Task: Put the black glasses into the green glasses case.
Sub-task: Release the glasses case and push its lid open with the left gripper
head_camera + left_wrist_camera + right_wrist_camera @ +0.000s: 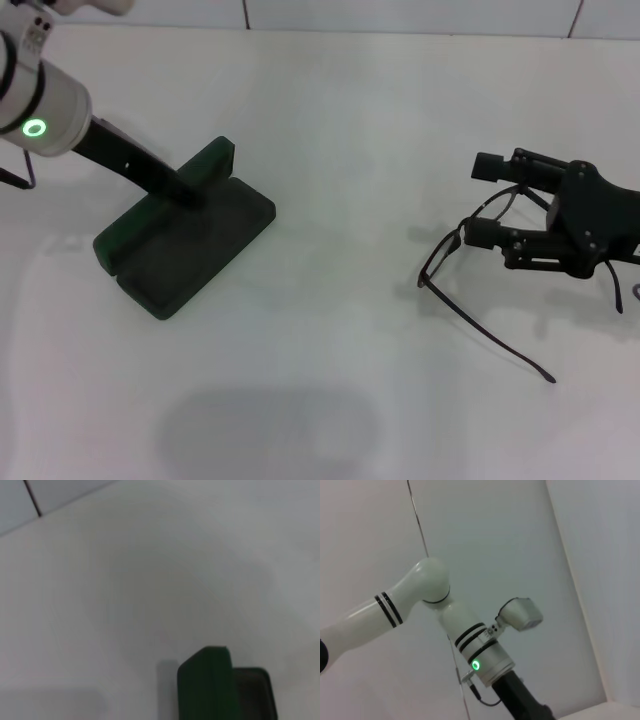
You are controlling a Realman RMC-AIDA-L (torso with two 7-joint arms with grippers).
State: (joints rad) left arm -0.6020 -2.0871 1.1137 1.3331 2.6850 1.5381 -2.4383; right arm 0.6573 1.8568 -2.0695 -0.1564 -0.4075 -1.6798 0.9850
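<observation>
Head view: right gripper (488, 199) raised at table right, fingers apart, above black glasses (470, 280) near hinge — not clamped. Green glasses case (185, 235) open at left, left gripper (192, 197) at lid, finger state cannot tell. Risks: thin frame slipping or twisting on closure — splayed temple snagging case rim.

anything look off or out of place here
Nothing looks damaged or spilled. The green glasses case lies open on the table with the left hand on it. The black glasses sit unfolded at the right hand, one temple arm trailing toward the robot.
</observation>
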